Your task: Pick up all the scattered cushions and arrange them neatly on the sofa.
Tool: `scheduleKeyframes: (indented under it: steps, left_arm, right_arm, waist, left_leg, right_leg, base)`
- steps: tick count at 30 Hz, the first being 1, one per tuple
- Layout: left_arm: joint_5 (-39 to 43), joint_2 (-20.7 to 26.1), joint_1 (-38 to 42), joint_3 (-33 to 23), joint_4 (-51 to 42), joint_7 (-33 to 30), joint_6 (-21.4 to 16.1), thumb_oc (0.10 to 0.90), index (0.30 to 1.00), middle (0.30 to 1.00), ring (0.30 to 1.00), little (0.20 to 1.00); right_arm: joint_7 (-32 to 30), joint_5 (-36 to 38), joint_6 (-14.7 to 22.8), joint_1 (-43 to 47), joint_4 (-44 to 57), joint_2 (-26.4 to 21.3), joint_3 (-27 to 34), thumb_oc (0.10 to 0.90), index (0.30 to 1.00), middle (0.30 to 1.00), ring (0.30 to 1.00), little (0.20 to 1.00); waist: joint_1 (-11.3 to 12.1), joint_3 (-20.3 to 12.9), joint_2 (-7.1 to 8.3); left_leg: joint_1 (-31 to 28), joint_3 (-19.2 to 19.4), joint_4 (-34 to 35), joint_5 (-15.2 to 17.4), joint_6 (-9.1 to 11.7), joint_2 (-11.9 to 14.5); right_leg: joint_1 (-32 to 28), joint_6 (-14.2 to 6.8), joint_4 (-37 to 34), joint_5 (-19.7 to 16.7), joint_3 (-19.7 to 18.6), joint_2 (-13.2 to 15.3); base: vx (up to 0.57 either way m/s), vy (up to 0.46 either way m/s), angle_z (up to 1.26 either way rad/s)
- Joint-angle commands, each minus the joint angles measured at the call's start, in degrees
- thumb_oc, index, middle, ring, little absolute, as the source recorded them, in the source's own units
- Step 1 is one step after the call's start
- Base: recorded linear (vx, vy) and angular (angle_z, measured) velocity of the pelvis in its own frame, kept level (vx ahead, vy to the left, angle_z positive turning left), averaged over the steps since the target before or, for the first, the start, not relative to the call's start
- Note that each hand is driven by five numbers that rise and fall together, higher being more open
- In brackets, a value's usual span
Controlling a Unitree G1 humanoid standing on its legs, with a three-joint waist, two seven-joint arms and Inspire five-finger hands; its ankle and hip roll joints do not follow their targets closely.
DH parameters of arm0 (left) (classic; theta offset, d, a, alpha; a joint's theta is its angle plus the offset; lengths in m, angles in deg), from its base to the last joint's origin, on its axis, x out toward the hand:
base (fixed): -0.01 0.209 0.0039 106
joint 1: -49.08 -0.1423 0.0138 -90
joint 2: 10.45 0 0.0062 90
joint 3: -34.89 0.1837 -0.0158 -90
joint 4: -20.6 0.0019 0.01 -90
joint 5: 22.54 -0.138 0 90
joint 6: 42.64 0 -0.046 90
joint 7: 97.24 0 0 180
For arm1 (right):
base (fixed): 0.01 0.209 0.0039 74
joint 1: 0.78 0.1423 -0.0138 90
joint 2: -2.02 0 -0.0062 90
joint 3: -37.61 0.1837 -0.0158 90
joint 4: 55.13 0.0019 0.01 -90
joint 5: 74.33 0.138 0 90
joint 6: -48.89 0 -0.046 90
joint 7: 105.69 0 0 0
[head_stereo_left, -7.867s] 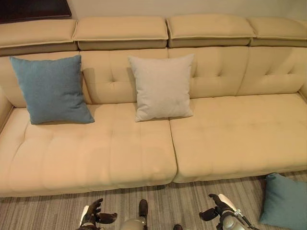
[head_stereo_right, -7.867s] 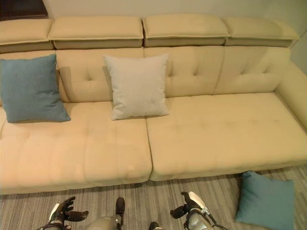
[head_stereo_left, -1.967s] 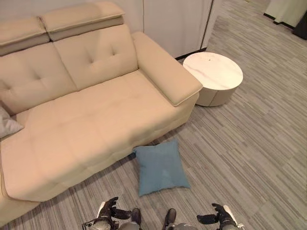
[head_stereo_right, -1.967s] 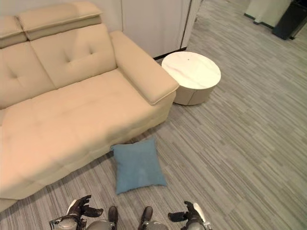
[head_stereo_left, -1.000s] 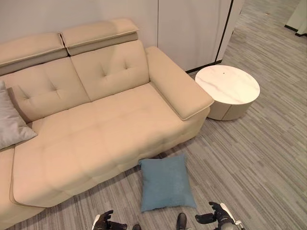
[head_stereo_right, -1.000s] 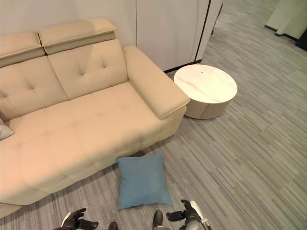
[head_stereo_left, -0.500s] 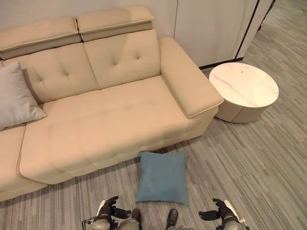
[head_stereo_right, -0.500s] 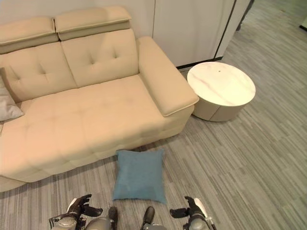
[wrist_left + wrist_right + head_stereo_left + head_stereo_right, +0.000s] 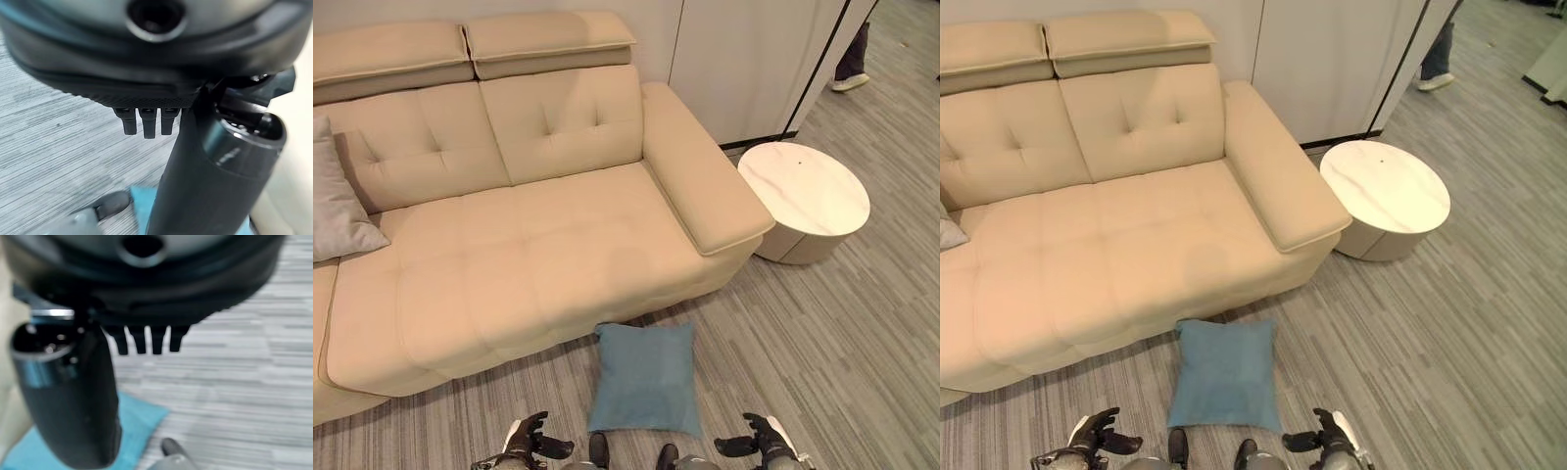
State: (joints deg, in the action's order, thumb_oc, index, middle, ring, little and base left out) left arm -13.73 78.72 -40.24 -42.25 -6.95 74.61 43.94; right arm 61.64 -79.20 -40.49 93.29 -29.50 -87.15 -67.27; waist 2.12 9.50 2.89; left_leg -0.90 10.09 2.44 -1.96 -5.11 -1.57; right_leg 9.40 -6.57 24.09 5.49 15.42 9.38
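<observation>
A blue cushion (image 9: 644, 377) lies flat on the striped carpet just in front of the beige sofa (image 9: 538, 245); a corner of it also shows in the right wrist view (image 9: 138, 427). A light grey cushion (image 9: 337, 196) leans against the sofa's backrest at the far left. My left hand (image 9: 530, 441) and right hand (image 9: 759, 446) hover low on either side of the blue cushion's near edge. Both are open with relaxed fingers and hold nothing. In the left wrist view my left hand (image 9: 205, 176) shows straight fingers (image 9: 144, 122) over the carpet.
A round white side table (image 9: 803, 196) stands right of the sofa's armrest (image 9: 705, 191). A person's leg and shoe (image 9: 850, 61) show at the far right by the pale wall panels (image 9: 734, 59). Open carpet spreads to the right.
The camera has shifted, so the sofa and the blue cushion sit slightly lower and more centred. A person's leg has come into view at the top right. Both hands stay open.
</observation>
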Motion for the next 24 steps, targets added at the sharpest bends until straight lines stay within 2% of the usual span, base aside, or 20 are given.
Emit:
scheduleKeyframes:
  steps: [1,3,4,11,16,18,19,20,22,23,24]
  left_arm:
    - [-1.49,0.58,0.78,-0.89,-1.64,-0.99,-2.06,0.8,0.9,0.9,0.9,0.9]
    - [-1.55,0.59,1.01,-0.77,-1.53,-1.07,-2.16,0.8,0.9,0.9,0.9,0.9]
    - [-1.86,0.59,1.43,-0.59,-0.76,-1.3,-2.32,0.8,0.9,0.9,0.9,0.9]
    - [-2.31,0.0,1.27,-0.6,-0.02,-1.31,-2.45,0.8,0.9,0.9,0.9,0.9]
    - [-1.5,0.49,3.2,-0.13,-1.44,-2.36,-2.69,0.8,0.9,0.9,0.9,0.9]
    - [-0.62,0.95,5.29,0.42,-2.64,-3.23,-2.98,0.8,0.9,0.9,0.9,0.9]
    - [0.98,1.5,7.85,1.09,-4.12,-4.66,-3.46,0.8,0.9,0.9,0.9,0.9]
    - [0.98,1.5,7.85,1.09,-4.12,-4.66,-3.46,0.8,0.9,0.9,0.9,0.9]
    - [3.13,1.92,10.29,1.7,-5.87,-6.09,-4.04,0.8,0.9,0.9,0.9,0.9]
    - [5.03,2.4,13.26,2.4,-7.43,-8.0,-4.95,0.8,0.9,0.9,0.9,0.9]
    - [5.04,2.39,13.31,2.4,-7.41,-8.01,-4.95,0.8,0.9,0.9,0.9,0.9]
  right_arm:
    - [-1.41,-0.4,1.29,1.17,1.82,-1.86,0.1,0.8,0.9,0.9,0.9,0.9]
    - [-1.52,-0.27,1.35,1.33,1.78,-1.88,0.14,0.8,0.9,0.9,0.9,0.9]
    - [-1.47,-0.21,1.23,1.38,1.12,-1.94,-0.02,0.8,0.9,0.9,0.9,0.9]
    - [-1.71,-0.68,1.42,1.37,0.61,-2.2,-0.2,0.8,0.9,0.9,0.9,0.9]
    - [-2.62,0.09,1.72,2.71,1.28,-2.78,-0.02,0.8,0.9,0.9,0.9,0.9]
    - [-3.45,1.39,1.77,4.2,1.72,-3.27,0.57,0.8,0.9,0.9,0.9,0.9]
    - [-4.59,3.71,2.03,5.81,2.68,-3.73,1.58,0.8,0.9,0.9,0.9,0.9]
    - [-4.59,3.71,2.03,5.81,2.68,-3.73,1.58,0.8,0.9,0.9,0.9,0.9]
    - [-5.82,6.4,2.18,7.67,3.38,-4.25,2.7,0.8,0.9,0.9,0.9,0.9]
    - [-7.52,9.14,2.49,10.09,3.94,-5.03,3.62,0.8,0.9,0.9,0.9,0.9]
    - [-7.52,9.15,2.49,10.14,3.92,-5.04,3.64,0.8,0.9,0.9,0.9,0.9]
  waist:
    - [0.23,0.06,0.3]
    - [0.07,0.3,0.21]
    - [-0.2,0.56,0.85]
    - [0.29,0.07,1.19]
    - [-0.21,1.68,1.04]
    - [-0.54,3.86,0.89]
    - [-0.85,5.81,0.66]
    - [-0.85,5.8,0.66]
    - [-1.24,7.26,0.16]
    - [-1.52,8.82,-0.67]
    - [-1.52,8.66,-0.68]
  left_leg:
    - [2.32,-3.4,-2.36,5.28,2.51,-0.18]
    - [2.23,-3.76,-2.21,5.33,2.59,-0.31]
    - [2.48,-4.59,-2.69,5.71,2.71,-1.14]
    - [2.81,-4.83,-2.43,5.93,3.05,-1.52]
    - [4.82,-5.24,-2.76,5.43,3.51,-1.18]
    - [8.12,-5.3,-4.27,5.05,3.77,-0.86]
    - [13.09,-5.24,-7.37,4.99,4.07,-0.5]
    - [13.11,-5.23,-7.38,4.99,4.07,-0.5]
    - [18.82,-5.34,-10.75,4.95,4.34,-0.33]
    - [24.6,-5.55,-15.26,6.7,4.74,-0.29]
    - [24.93,-5.55,-15.46,6.78,4.74,-0.28]
  right_leg:
    - [-3.4,-1.43,-8.32,-3.34,-1.52,-0.87]
    - [-2.8,-1.15,-9.86,-3.43,-1.94,-1.02]
    - [-3.7,-1.36,-15.06,-3.97,-3.05,-1.14]
    - [-5.7,-1.41,-18.3,-4.44,-2.14,-1.39]
    - [-3.93,-0.92,-17.68,-3.98,-1.64,-1.52]
    - [-0.94,-0.52,-16.38,-4.02,-1.82,-1.17]
    - [3.29,0.1,-14.03,-3.9,-1.88,-0.63]
    - [3.31,0.1,-14.02,-3.9,-1.88,-0.63]
    - [8.61,0.94,-11.4,-3.64,-2.02,-0.28]
    - [14.24,1.38,-7.4,-1.64,-2.06,-0.02]
    - [14.53,1.39,-7.25,-1.59,-2.07,0.0]
  base:
    - [0.04,-0.004,0.21]
    - [0.03,-0.016,0.18]
    - [0.03,-0.026,0.12]
    - [0.03,-0.036,0.15]
    - [-0.05,-0.044,0.07]
    - [-0.21,-0.053,0.11]
    - [-0.22,-0.056,0.05]
    - [-0.23,-0.066,0.05]
    - [-0.17,-0.072,0.07]
    - [-0.12,-0.076,0.07]
    - [-0.19,-0.086,0.07]
